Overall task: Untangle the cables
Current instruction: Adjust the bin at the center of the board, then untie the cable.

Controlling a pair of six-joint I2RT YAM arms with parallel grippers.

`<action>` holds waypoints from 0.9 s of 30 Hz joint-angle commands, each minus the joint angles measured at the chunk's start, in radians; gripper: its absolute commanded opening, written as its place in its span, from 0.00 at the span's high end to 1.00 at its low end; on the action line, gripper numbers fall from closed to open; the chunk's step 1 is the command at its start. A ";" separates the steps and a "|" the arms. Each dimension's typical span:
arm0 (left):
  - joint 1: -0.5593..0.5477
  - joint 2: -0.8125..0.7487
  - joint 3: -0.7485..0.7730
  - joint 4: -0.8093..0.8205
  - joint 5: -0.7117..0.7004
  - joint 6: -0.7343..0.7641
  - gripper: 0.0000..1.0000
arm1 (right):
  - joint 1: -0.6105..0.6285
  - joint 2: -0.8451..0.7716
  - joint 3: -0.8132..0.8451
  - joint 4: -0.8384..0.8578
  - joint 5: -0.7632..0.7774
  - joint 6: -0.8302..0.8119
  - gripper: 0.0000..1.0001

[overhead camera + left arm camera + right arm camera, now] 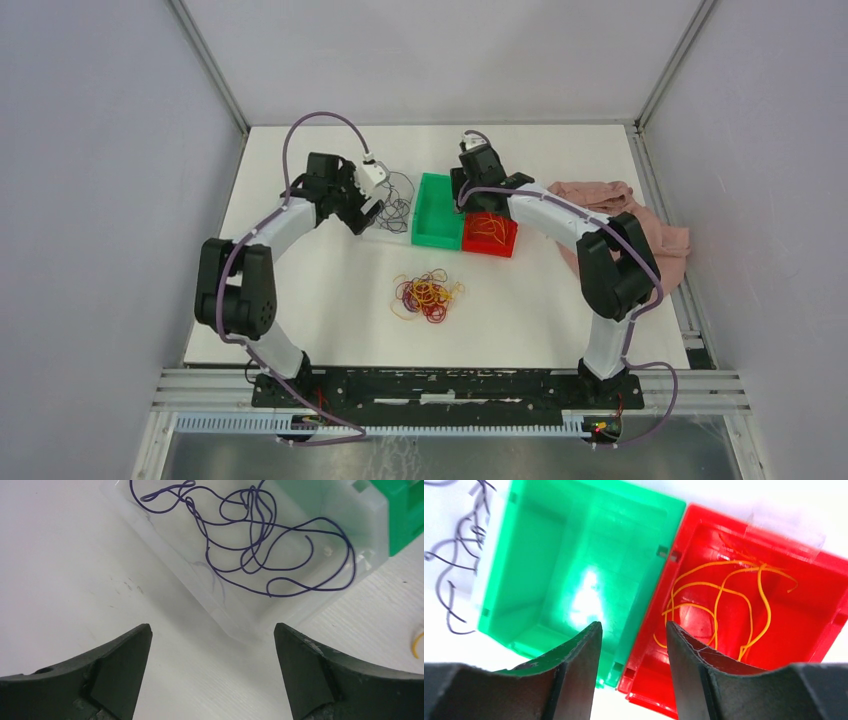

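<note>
Sorting state: part done, I judge; the clump [427, 295] of mixed yellow, red and dark cables lies on the table [330, 320], well behind both sets of jaws.
Left gripper [212, 630]: jaws spread wide with nothing between them. The clear bin [227, 617] has its near corner just ahead of the tips, and the purple cables [250, 545] lie looped inside it, further ahead.
Right gripper [634, 626]: jaws apart, pinching nothing. The gap sits over the seam where the green bin [524, 555] touches the red bin [819, 595].
Yellow cables [719, 595]: in the red bin, ahead of the right-hand finger.
Risk, left: if I drop straight down from here, the tips could strike the clear bin's corner and shove it.
Risk, purple: the loops cross one another, so pinching one strand could drag the whole lot out.
Risk, right: lowering here would land the jaws on the two bin walls and knock both bins.
Writing: none I can read; no brand or label shows.
</note>
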 commanded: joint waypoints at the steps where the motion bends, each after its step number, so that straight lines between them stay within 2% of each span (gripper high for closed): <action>1: 0.011 -0.121 0.021 -0.090 0.082 0.038 0.01 | -0.006 0.013 0.104 -0.024 -0.019 -0.019 0.42; 8: 0.015 -0.255 0.114 -0.339 0.195 0.069 0.01 | 0.008 -0.163 0.007 0.027 -0.027 -0.023 0.29; 14: 0.015 -0.377 0.110 -0.561 0.331 0.132 0.00 | 0.111 -0.334 -0.086 0.015 -0.031 -0.078 0.26; 16: 0.013 -0.418 0.068 -0.596 0.387 0.133 0.04 | 0.162 -0.380 -0.140 0.021 -0.034 -0.087 0.26; 20: -0.028 -0.462 -0.035 -0.579 0.428 -0.004 0.09 | 0.229 -0.456 -0.255 0.060 -0.059 -0.064 0.28; 24: -0.127 -0.455 -0.113 -0.476 0.356 -0.202 0.16 | 0.240 -0.527 -0.364 0.103 -0.042 -0.025 0.31; 27: -0.194 -0.423 -0.141 -0.391 0.325 -0.326 0.17 | 0.240 -0.566 -0.402 0.092 -0.015 -0.019 0.33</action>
